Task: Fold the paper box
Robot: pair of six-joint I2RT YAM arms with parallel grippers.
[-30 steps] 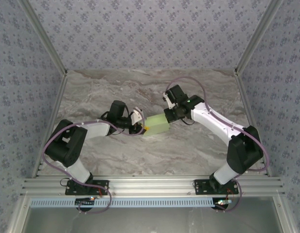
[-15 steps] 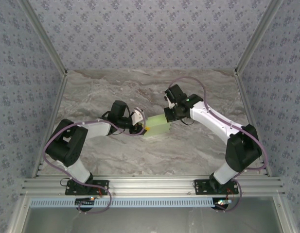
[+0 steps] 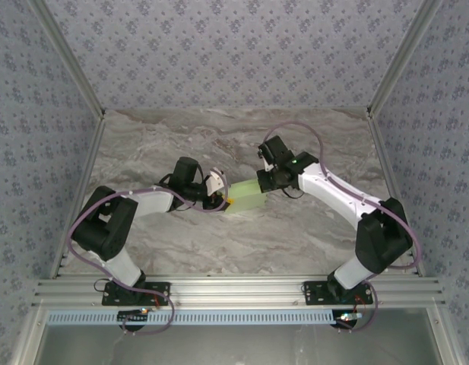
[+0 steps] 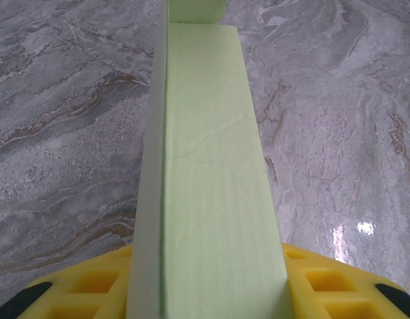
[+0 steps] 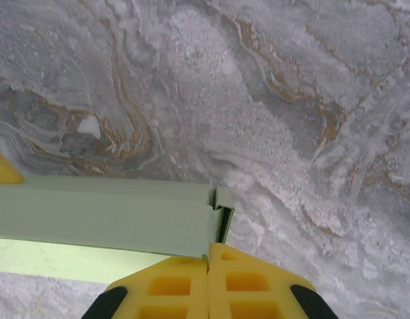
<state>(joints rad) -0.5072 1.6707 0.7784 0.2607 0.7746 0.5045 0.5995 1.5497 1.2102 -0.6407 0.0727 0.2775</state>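
Note:
The pale green paper box (image 3: 246, 195) lies on the marble table (image 3: 181, 144) between the two arms. My left gripper (image 3: 224, 200) is shut on the box's left end. In the left wrist view the paper box (image 4: 211, 153) stands on edge and runs straight away from the camera, with the left gripper (image 4: 211, 269) clamping it between yellow fingers (image 4: 324, 282). My right gripper (image 3: 263, 182) is shut and sits at the box's far right corner. In the right wrist view the right gripper (image 5: 209, 256) has its joined tips against the end of the paper box (image 5: 105, 216), beside a small tucked flap (image 5: 224, 199).
Patterned walls (image 3: 219, 53) close in the table at the back and both sides. An aluminium rail (image 3: 242, 293) runs along the near edge by the arm bases. Bare marble lies in front of and behind the box.
The right arm has shifted very slightly at the box's corner. The left gripper and the box have stayed where they were.

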